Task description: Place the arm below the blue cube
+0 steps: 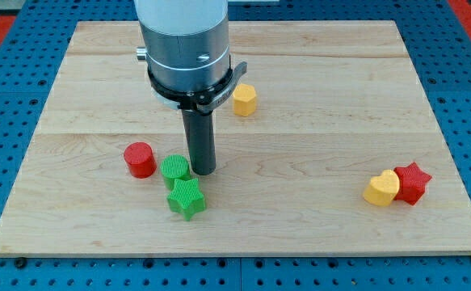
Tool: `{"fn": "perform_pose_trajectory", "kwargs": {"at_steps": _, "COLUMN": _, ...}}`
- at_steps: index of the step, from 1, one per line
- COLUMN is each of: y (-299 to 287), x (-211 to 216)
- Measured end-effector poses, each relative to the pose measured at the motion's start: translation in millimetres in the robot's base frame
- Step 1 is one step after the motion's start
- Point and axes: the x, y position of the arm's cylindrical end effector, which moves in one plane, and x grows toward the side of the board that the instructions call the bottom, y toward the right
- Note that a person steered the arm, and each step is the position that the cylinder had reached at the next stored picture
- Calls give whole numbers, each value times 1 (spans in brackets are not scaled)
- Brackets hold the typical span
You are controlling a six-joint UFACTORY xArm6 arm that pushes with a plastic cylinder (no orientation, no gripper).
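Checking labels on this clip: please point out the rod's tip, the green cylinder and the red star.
my tip (203, 172): camera view, rod's very lower end.
green cylinder (174, 168): camera view, its top face.
red star (413, 181): camera view, its top face.

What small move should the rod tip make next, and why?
No blue cube shows; the arm's body may hide it. My tip sits just right of the green cylinder and above the green star. I would probably slide it slightly toward the view's right, away from both green blocks, so the board behind the arm comes into view.
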Motion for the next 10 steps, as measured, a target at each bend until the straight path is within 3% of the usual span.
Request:
{"fn": "perform_pose_trajectory", "kwargs": {"at_steps": 1, "y": 1, "x": -4}}
{"fn": "perform_pose_trajectory", "kwargs": {"at_steps": 3, "y": -1, "x": -52}}
{"fn": "perform_pose_trajectory", "kwargs": {"at_steps": 7, "y": -45, "x": -67}}
{"fn": "perform_pose_trajectory", "kwargs": {"at_steps": 10, "y": -33, "x": -104}}
